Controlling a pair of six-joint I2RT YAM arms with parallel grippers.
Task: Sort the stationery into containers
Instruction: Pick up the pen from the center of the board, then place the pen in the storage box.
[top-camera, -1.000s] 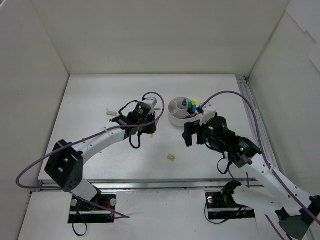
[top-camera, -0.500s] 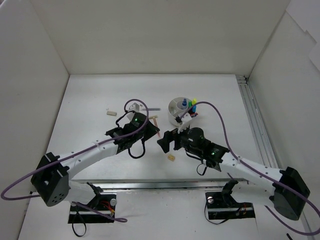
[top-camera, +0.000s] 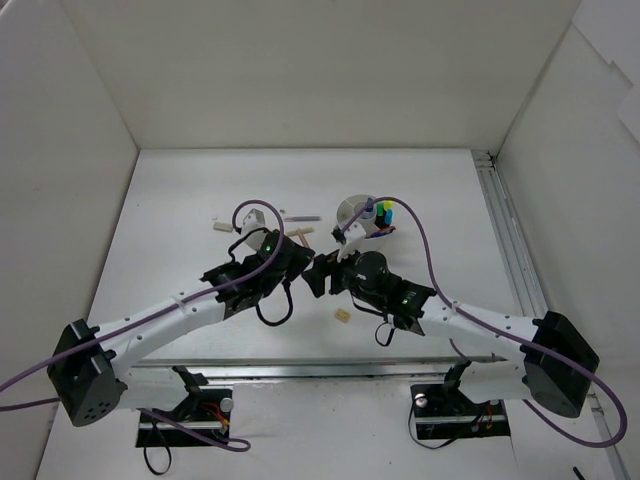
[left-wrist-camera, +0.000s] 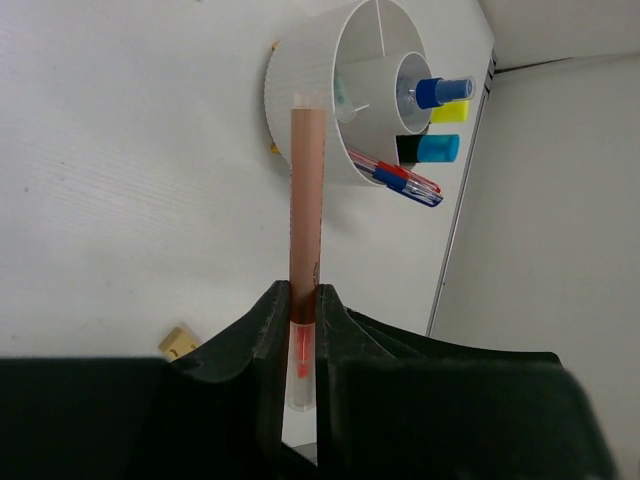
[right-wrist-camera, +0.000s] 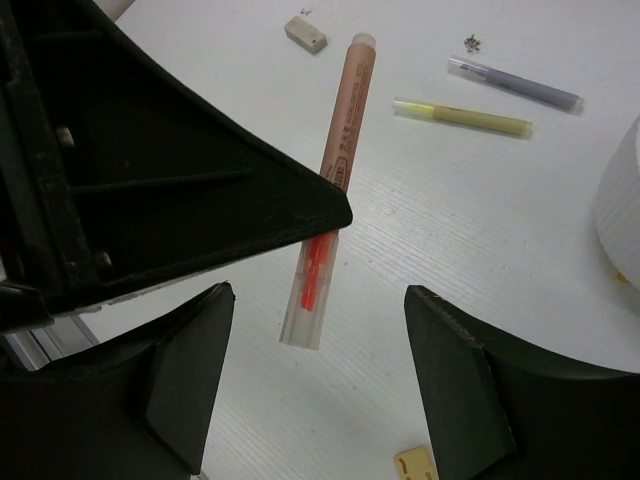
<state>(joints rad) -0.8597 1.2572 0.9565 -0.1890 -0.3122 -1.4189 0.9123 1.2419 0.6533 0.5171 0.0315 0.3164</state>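
My left gripper (left-wrist-camera: 303, 318) is shut on a salmon-pink pen (left-wrist-camera: 305, 200) with a clear cap and holds it above the table, pointing at the round white organizer (left-wrist-camera: 310, 90). The organizer holds a blue-capped marker (left-wrist-camera: 440, 92), a yellow-capped and a blue-capped highlighter (left-wrist-camera: 430, 150) and a red/blue pen (left-wrist-camera: 400, 180). My right gripper (right-wrist-camera: 315, 390) is open, its jaws either side of the pen's clear end (right-wrist-camera: 312, 290) without touching it. In the top view the two grippers (top-camera: 303, 262) (top-camera: 320, 277) meet just left of the organizer (top-camera: 352, 212).
A beige eraser (top-camera: 342, 315) lies near the front, also in the right wrist view (right-wrist-camera: 415, 465). Another eraser (right-wrist-camera: 305, 33) lies at the far left (top-camera: 219, 226). A grey pen (right-wrist-camera: 515, 83) and a yellow pen (right-wrist-camera: 462, 118) lie on the table beside the organizer.
My right arm has swung left from beside the organizer to my left gripper. My left gripper has risen with the pen.
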